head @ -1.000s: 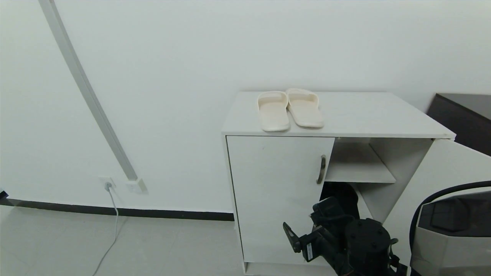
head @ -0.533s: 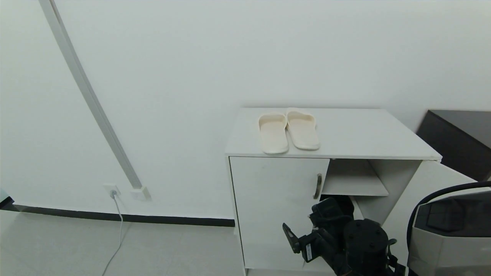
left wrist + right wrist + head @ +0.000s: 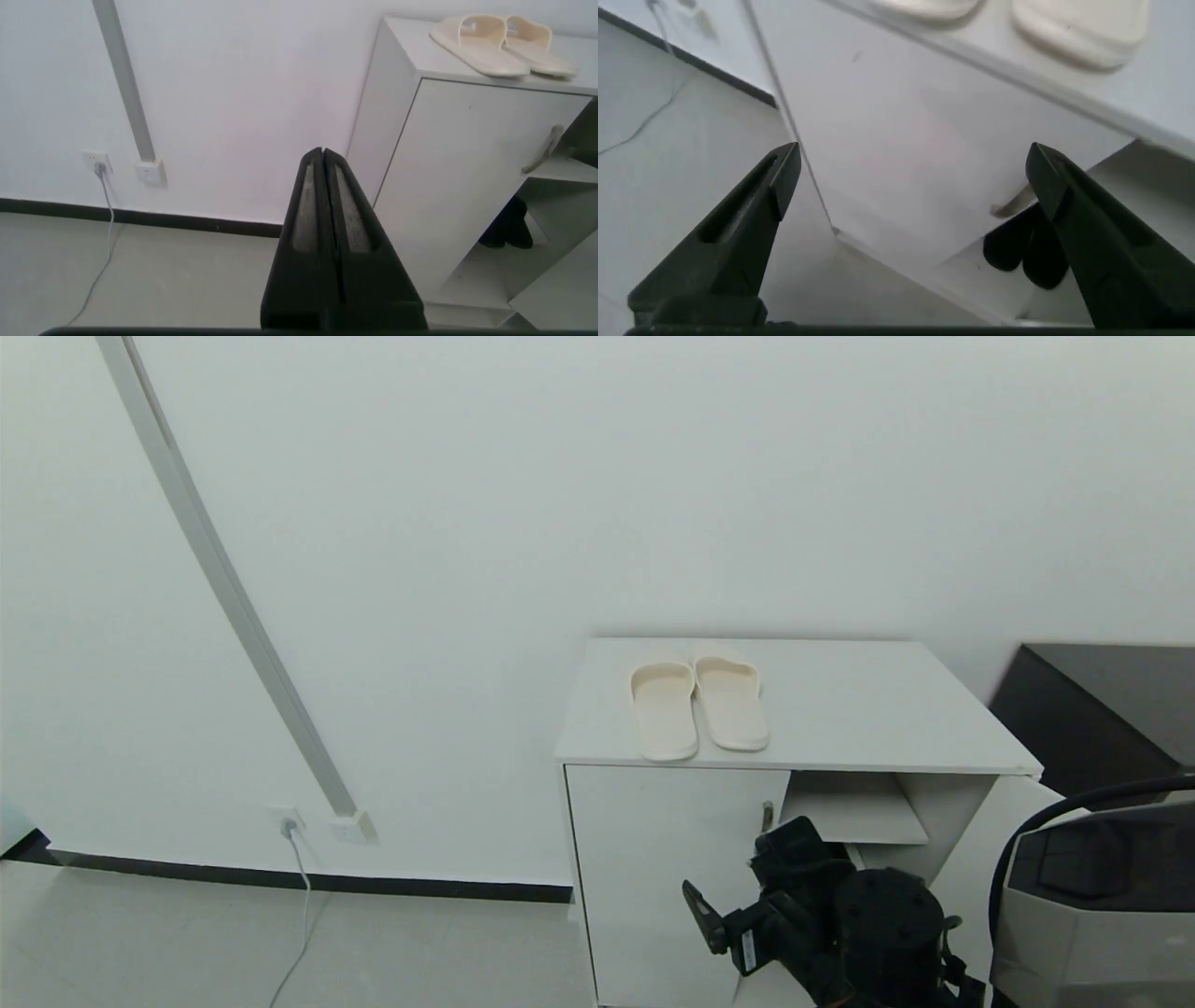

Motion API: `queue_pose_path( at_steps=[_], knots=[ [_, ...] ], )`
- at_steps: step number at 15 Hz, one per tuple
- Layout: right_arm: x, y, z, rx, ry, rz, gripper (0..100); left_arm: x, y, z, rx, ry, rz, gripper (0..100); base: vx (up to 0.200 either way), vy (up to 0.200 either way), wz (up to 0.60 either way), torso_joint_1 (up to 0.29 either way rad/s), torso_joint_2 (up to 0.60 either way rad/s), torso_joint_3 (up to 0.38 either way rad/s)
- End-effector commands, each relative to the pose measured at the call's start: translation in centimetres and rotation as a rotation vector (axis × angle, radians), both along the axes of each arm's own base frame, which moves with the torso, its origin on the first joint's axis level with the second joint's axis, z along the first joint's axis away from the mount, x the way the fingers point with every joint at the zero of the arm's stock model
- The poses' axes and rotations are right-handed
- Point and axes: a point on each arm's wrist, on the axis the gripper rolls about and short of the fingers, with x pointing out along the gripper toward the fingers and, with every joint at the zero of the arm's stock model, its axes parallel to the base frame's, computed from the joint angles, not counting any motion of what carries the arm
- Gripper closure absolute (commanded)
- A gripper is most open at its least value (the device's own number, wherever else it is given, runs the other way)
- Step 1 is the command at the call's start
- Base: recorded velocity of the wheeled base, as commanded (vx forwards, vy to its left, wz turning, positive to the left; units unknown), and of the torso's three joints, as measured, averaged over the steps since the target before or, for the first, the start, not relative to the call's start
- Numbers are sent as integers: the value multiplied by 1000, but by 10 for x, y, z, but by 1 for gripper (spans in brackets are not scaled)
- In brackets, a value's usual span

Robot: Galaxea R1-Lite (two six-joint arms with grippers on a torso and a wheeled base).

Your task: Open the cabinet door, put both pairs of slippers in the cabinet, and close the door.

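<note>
A cream pair of slippers (image 3: 698,707) lies side by side on top of the white cabinet (image 3: 840,709). Its left door (image 3: 672,877) is closed and its right door (image 3: 985,831) stands swung open. A black pair of slippers (image 3: 509,224) sits in the lower compartment, under the shelf (image 3: 854,807). My left gripper (image 3: 322,154) is shut on nothing, off the cabinet's left front corner. My right gripper (image 3: 912,154) is open and empty in front of the left door (image 3: 906,131), below its handle (image 3: 1008,201). A black arm (image 3: 822,924) hides the cabinet's lower opening.
A dark piece of furniture (image 3: 1102,709) stands right of the cabinet. On the wall to the left are a slanted grey duct (image 3: 224,579) and a socket with a cable (image 3: 289,823) hanging to the floor. Open floor lies left of the cabinet.
The whole head picture has shifted: the cabinet now sits lower and looks smaller, so the camera moved. The cream slippers have kept their place on top. The arm has stayed put.
</note>
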Motion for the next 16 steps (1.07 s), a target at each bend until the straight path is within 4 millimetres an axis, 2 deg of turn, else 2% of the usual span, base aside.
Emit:
queue_pose_path(
  at_steps=[1, 3, 4, 6, 7, 10, 11, 12, 16],
  knots=[
    [-1, 0, 6, 15, -15, 19, 0, 0, 0, 0, 0, 2, 0, 100, 0, 0, 0, 163, -364, -178],
    [3, 2, 12, 24, -43, 17, 0, 0, 0, 0, 0, 2, 0, 100, 0, 0, 0, 46, -83, -44],
    [11, 9, 25, 61, -91, 10, 0, 0, 0, 0, -2, 0, 2, 100, 0, 0, 0, 0, 0, 0],
    [26, 15, 39, 42, -81, -26, 0, 0, 0, 0, -2, 0, 2, 100, 0, 0, 0, 0, 0, 0],
    [39, 15, 60, 38, -56, -60, 0, 0, 0, 0, 0, 2, 2, 100, 0, 0, 0, 0, 0, 0],
    [52, 23, 118, 82, 21, -175, 0, 0, 0, 0, 0, 2, 2, 100, 0, 0, 0, 0, 0, 0],
    [57, 27, 131, 121, 47, -232, 0, 0, 0, 0, 0, 2, 2, 100, 0, 0, 0, 0, 0, 0],
    [58, 30, 135, 139, 71, -284, 0, 0, 0, 0, 0, 2, 2, 100, 0, 0, 0, 0, 0, 0],
    [60, 36, 124, 121, 97, -306, 0, 0, 0, 0, -5, 0, 2, 100, 0, 0, 0, 0, 0, 0]
  ],
)
